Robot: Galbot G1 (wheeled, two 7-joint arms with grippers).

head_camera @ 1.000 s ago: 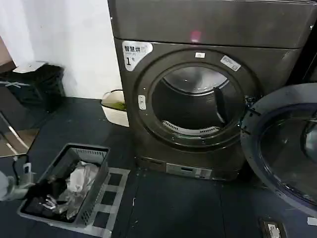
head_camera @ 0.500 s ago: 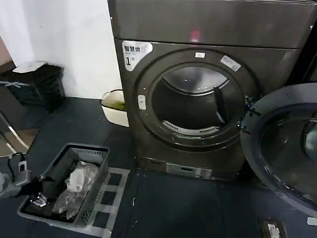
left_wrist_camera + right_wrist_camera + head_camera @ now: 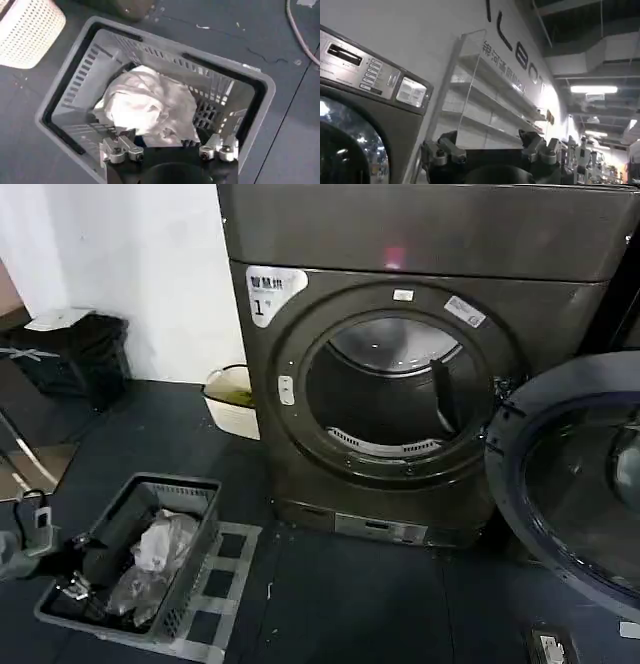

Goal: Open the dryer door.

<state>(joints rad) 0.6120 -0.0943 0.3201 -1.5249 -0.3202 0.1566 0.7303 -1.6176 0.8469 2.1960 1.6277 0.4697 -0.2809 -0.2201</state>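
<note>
My left gripper [image 3: 169, 150] hangs with its fingers spread apart and holding nothing, low over a grey laundry basket [image 3: 75, 65] on the dark floor to my left; inside the basket lies a crumpled white cloth [image 3: 150, 107]; in the head view my left gripper [image 3: 75, 584] sits at the basket's near corner. My right gripper [image 3: 492, 150] is raised and pointing up toward wall shelves [image 3: 490, 107], its fingers also parted and empty. The dryer [image 3: 420, 244] stands ahead, dark grey with a white label marked "1"; the dryer door [image 3: 570, 484] is already swung wide to my right, and the drum opening [image 3: 395, 399] is exposed. I judge the task done. The risk now: the open door juts out close to my right side, so a careless swing of my right arm could strike its glass or strain the hinge; my left fingers could snag the basket's slotted wall.
</note>
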